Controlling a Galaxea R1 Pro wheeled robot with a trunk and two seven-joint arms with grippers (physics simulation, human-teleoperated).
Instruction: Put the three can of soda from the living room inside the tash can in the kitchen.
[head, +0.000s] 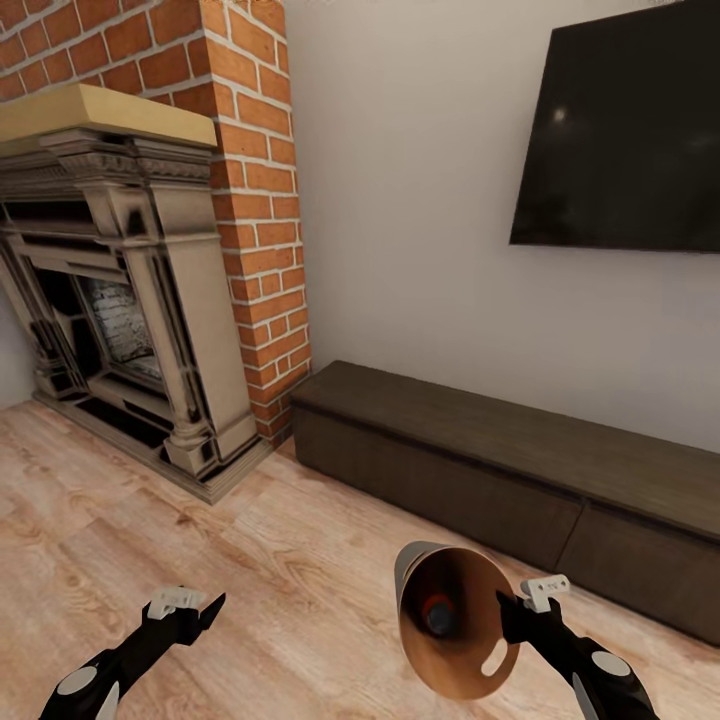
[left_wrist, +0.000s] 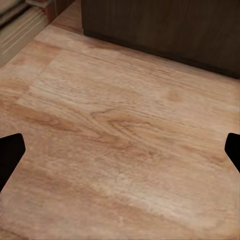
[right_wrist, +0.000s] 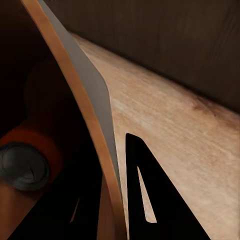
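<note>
One can (head: 437, 613) lay inside the bin (head: 470, 660) you were carrying; its orange body and grey top (right_wrist: 22, 166) showed deep in the coppery interior, close in front of your right gripper's fingers.

Starting at your left: your left gripper (head: 200, 610) hung low over the plank floor (head: 250, 560) with its fingers spread wide and nothing between them. In the left wrist view the two dark fingertips (left_wrist: 10, 155) sat well apart at either side, and bare wood filled the space ahead of them. Beyond that gripper, further off and to its left, stood the ornate fireplace (head: 130, 320) with its pale mantel, and the brick chimney column (head: 255, 200) rose beside it.

Ahead of both hands a long dark low cabinet (head: 500, 470) ran along the pale wall; its dark front also showed past the left fingertips in the left wrist view.

Then your right gripper (head: 512, 608): it was clamped on the rim of the bin, one finger inside the wall and one outside, as the right wrist view showed with the thin rim (right_wrist: 97, 125) passing between the two dark fingers (right_wrist: 150, 200). The bin was tilted so that its open mouth faced back toward you, held off the floor just to the left of that hand, with an oval handle cut-out near the rim.

Above your right hand, high on the wall, hung the black TV (head: 625, 130).
</note>
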